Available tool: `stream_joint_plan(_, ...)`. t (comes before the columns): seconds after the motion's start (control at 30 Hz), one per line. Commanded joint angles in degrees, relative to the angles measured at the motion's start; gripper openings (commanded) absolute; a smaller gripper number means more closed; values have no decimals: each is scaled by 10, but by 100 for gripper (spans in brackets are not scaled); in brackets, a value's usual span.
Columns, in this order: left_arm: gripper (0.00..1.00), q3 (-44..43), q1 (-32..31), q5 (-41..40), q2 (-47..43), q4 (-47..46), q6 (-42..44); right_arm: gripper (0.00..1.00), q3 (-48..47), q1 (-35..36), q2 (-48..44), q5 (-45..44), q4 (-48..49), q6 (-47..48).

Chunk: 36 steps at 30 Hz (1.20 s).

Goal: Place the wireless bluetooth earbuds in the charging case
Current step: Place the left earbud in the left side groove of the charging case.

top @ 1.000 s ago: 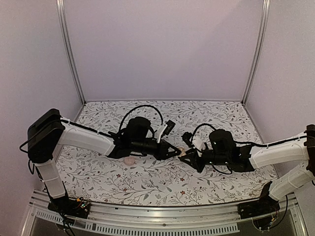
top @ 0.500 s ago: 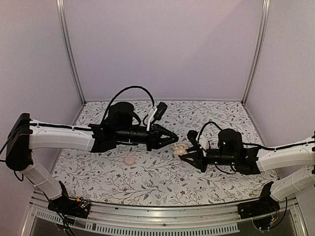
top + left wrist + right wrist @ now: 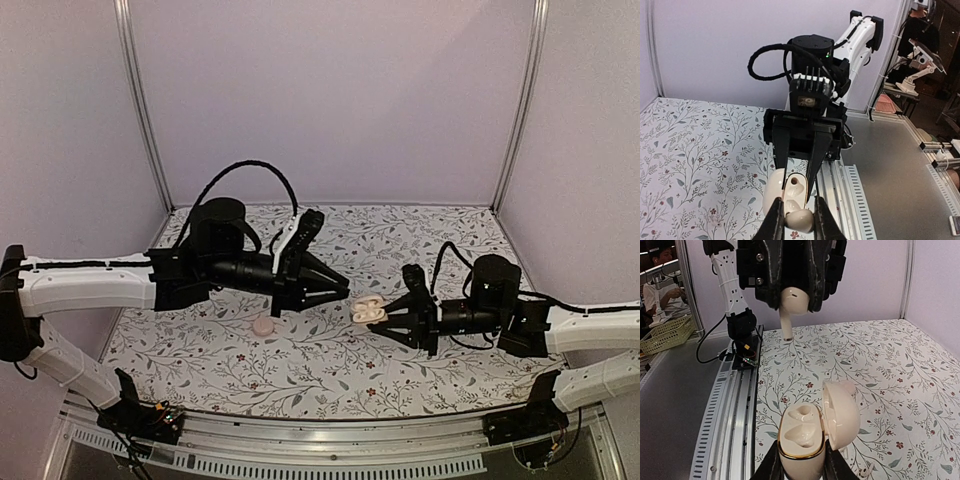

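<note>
On the left, a small pale pink rounded plastic lump (image 3: 263, 326) is lying loose on the floral-printed tabletop (image 3: 450, 250); above and to its right, the left gripper (image 3: 340, 290) is pinching a smooth pale pink plastic earbud (image 3: 791, 300) between narrow jaws, its stem pointing downward; just right of that, raised off the table, the pale pink pebble-shaped plastic charging case (image 3: 799, 437) is sitting clamped at its base in the right gripper (image 3: 388, 320), whose jaws are sitting narrow around it; the hinged lid (image 3: 841, 415) is standing open to one side, and both moulded sockets are showing empty. The earbud is hanging near the case mouth but apart from it. Both pieces are looking light, rigid and glossy, so probably slippery; the earbud is best gripped across its bulb, leaving the stem free to enter; the charging case is best held low on the body, clear of lid and hinge; too hard a squeeze could be squirting either one out.
</note>
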<state>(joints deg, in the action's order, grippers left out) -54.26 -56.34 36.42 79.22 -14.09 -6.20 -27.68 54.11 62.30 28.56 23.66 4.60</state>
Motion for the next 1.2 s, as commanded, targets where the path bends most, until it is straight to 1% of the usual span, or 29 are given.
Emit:
stream_joint_plan(0.0,10,-6,-30,3,-4,19,52,25,-14,4,3,62,10,-1)
stream_joint_plan(0.47,10,-24,-69,-32,34,23,91,24,-34,4,15,134,10,-28)
stream_joint_plan(0.73,11,-26,-74,-49,32,40,119,23,-38,4,24,173,9,-39)
stream_joint_plan(0.83,12,-25,-76,-43,27,44,127,22,-40,4,27,185,9,-43)
stream_joint_plan(1.17,12,-22,-92,-35,7,39,130,22,-45,4,29,182,8,-43)
